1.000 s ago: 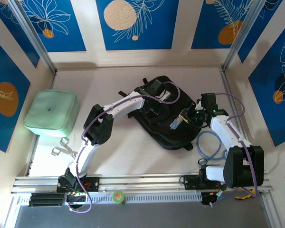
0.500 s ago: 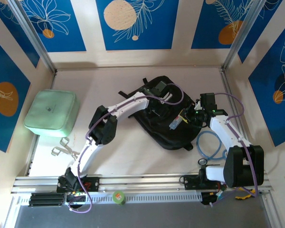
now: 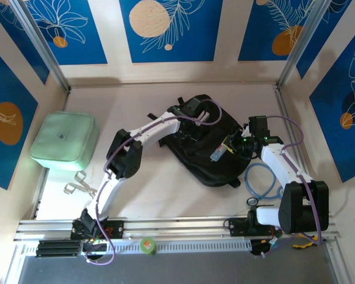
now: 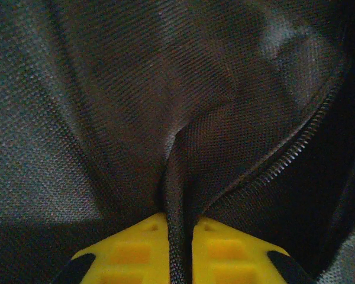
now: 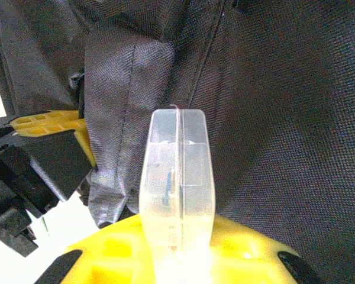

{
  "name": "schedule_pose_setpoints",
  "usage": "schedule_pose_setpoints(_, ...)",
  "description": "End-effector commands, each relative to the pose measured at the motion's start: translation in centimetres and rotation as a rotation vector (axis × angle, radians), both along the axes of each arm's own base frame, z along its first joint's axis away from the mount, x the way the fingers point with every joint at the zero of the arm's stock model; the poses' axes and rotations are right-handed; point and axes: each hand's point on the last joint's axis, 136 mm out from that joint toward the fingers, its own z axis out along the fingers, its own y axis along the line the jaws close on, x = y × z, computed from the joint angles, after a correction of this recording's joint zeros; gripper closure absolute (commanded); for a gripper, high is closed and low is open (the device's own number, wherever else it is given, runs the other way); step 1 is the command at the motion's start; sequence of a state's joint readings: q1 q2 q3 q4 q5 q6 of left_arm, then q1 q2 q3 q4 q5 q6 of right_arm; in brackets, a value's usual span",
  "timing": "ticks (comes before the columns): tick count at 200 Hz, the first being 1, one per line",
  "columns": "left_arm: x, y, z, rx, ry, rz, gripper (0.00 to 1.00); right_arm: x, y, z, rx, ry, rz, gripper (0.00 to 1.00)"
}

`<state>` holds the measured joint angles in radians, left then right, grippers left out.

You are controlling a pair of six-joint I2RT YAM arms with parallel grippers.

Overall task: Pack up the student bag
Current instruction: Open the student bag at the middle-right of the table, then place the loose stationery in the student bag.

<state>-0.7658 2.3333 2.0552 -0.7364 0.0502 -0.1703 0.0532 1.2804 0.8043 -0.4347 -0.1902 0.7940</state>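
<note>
The student bag (image 3: 202, 155), a large black backpack, lies in the middle of the table. My left gripper (image 3: 196, 116) is over its far upper part. In the left wrist view that gripper (image 4: 178, 232) is shut on a raised fold of the bag's fabric (image 4: 186, 160), beside an open zipper (image 4: 296, 149). My right gripper (image 3: 229, 145) is at the bag's right side, shut on a clear plastic case (image 3: 218, 154). In the right wrist view the case (image 5: 177, 171) stands upright between the yellow fingers (image 5: 106, 251), close to the bag (image 5: 284, 118).
A mint-green bag (image 3: 64, 141) sits at the left wall, with glasses (image 3: 78, 184) in front of it. A coiled blue cable (image 3: 261, 179) lies right of the backpack. A green tape roll (image 3: 147, 245) rests on the front rail.
My left gripper has closed from open onto a fold of the bag's fabric, and its arm has shifted slightly. The right arm and the clear case have not moved.
</note>
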Motion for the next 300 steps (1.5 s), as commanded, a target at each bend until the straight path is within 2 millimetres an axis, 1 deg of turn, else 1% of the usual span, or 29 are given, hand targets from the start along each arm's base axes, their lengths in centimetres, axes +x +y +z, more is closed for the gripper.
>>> schedule_pose_setpoints(1,-2.0,1.1,-2.5,-0.019,0.157,0.02,0.9,-0.2,0.5,-0.1,0.02,0.011,0.013,0.89)
schedule_pose_setpoints(24,-2.0,0.5,-0.6,-0.09,0.156,0.005,0.91,-0.1,0.5,0.0,0.021,0.007,0.015,0.89)
schedule_pose_setpoints(39,-2.0,0.2,0.8,-0.138,0.152,0.0,0.95,-0.1,0.6,0.1,0.026,0.001,0.019,0.89)
schedule_pose_setpoints(55,-2.0,0.0,2.3,-0.188,0.145,-0.006,0.99,0.2,1.0,0.7,0.046,-0.029,0.036,0.89)
schedule_pose_setpoints(69,-2.2,-0.3,3.7,-0.231,0.134,-0.013,1.0,0.5,1.6,1.8,0.076,-0.08,0.066,0.89)
schedule_pose_setpoints(84,-2.4,-0.5,5.3,-0.278,0.117,-0.013,1.0,0.9,2.5,3.6,0.115,-0.162,0.115,0.89)
schedule_pose_setpoints(102,-2.7,-0.3,6.9,-0.322,0.093,-0.004,1.0,1.3,3.1,5.4,0.133,-0.243,0.144,0.89)
schedule_pose_setpoints(131,-3.2,-0.2,8.5,-0.39,0.08,0.021,1.0,2.8,2.8,7.8,0.13,-0.338,0.117,0.88)
schedule_pose_setpoints(152,-3.6,-0.3,9.4,-0.435,0.084,0.039,1.0,4.3,2.7,8.4,0.148,-0.377,0.077,0.88)
schedule_pose_setpoints(161,-3.6,-0.3,9.9,-0.457,0.084,0.05,1.0,4.9,3.0,8.4,0.155,-0.382,0.064,0.88)
schedule_pose_setpoints(178,-3.6,-0.5,10.3,-0.491,0.095,0.077,1.0,6.1,3.4,7.6,0.149,-0.379,0.029,0.89)
schedule_pose_setpoints(193,-3.6,-0.8,10.4,-0.519,0.11,0.089,1.0,7.3,3.3,7.3,0.127,-0.393,-0.019,0.89)
schedule_pose_setpoints(210,-3.6,-0.9,10.2,-0.534,0.123,0.107,1.0,8.0,3.1,6.0,0.083,-0.383,-0.087,0.89)
schedule_pose_setpoints(226,-3.4,-0.9,10.0,-0.536,0.128,0.12,1.0,7.9,2.8,4.2,0.052,-0.35,-0.151,0.89)
schedule_pose_setpoints(244,-3.3,-0.9,9.5,-0.536,0.134,0.135,1.0,7.1,2.4,2.2,0.011,-0.317,-0.213,0.89)
schedule_pose_setpoints(264,-3.4,-1.1,9.1,-0.541,0.152,0.134,1.0,6.3,1.8,0.7,-0.025,-0.3,-0.28,0.89)
schedule_pose_setpoints(277,-3.3,-1.1,8.8,-0.537,0.157,0.134,1.0,6.3,2.5,0.5,-0.001,-0.309,-0.267,0.89)
schedule_pose_setpoints(300,-3.2,-1.1,8.8,-0.543,0.165,0.135,1.0,6.5,5.0,0.5,0.071,-0.321,-0.207,0.89)
